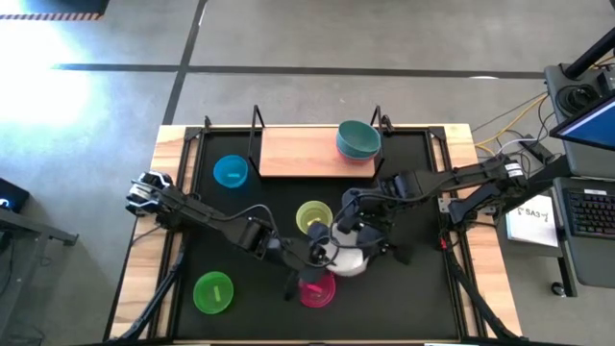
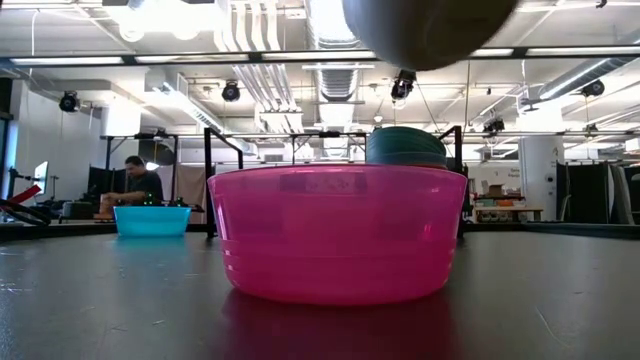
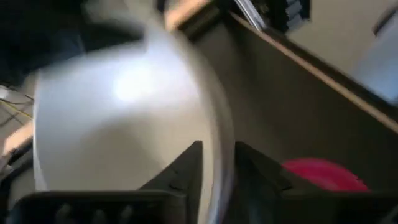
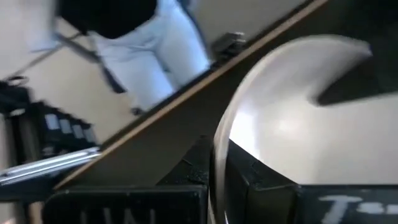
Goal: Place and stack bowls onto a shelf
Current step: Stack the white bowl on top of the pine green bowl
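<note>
White bowl (image 1: 348, 257) in both grippers' jaws

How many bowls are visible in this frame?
7: teal bowl stacked on a pink bowl on the shelf; blue bowl, yellow bowl, green bowl and magenta bowl on the mat; white bowl held between both grippers. Others may be hidden.

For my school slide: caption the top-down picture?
Both grippers, left and right, hold a white bowl above the magenta bowl.
</note>
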Controlling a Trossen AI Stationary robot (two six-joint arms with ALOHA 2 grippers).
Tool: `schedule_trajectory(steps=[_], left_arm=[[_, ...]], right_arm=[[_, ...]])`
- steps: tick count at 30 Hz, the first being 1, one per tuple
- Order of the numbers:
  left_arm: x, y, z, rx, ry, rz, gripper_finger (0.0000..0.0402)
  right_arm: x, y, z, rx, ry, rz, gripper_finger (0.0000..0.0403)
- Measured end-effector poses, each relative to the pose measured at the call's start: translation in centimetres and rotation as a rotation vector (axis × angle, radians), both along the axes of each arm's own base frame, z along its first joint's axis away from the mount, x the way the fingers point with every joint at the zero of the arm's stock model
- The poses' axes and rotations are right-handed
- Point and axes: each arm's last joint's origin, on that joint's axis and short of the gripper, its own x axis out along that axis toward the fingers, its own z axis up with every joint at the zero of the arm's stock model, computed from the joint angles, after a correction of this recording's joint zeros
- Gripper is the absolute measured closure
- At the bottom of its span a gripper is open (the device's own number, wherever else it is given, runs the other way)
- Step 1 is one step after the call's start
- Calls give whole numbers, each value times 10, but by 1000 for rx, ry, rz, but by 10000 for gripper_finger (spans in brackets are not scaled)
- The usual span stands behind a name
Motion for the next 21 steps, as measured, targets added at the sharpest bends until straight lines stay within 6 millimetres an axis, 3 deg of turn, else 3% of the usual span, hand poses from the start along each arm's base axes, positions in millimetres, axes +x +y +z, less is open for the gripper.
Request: schedule_trajectory(steps=[9,16,21], left_arm=[[1,5,9,82,-88,168,228],[-2,12,15,203,-132,330,212],[-5,20,19,286,-185,580,212]], right_arm=[[-2,-11,-5,-77,127,-163,394],[-8,-30,-10,-164,259,-304,394],[-12,-51,-6,-304,240,-441,394]])
